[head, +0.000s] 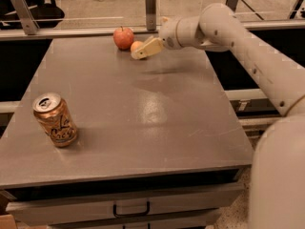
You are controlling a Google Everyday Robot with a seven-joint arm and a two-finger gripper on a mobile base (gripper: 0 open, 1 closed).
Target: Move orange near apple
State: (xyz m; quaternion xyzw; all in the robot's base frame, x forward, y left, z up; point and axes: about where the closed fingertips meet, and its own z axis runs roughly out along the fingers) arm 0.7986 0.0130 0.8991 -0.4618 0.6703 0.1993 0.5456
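At the far edge of the table [143,128], the claw [141,51] hangs low on the arm [238,32] reaching in from the right, pressed against the orange [136,45]; it is open and does not grip the fruit. The orange sits just beside the apple [124,37], to its right. Well apart, near the front left, stands a can [55,120].

Grey table [157,104], top matte with a sheen patch mid-right. Can [55,119] stands upright near left, well apart from the fruit. Apple [124,37] sits at far edge, left of centre. Orange [136,46] just beside apple, on its right. Gripper [141,51] at orange's right side, low over far edge.
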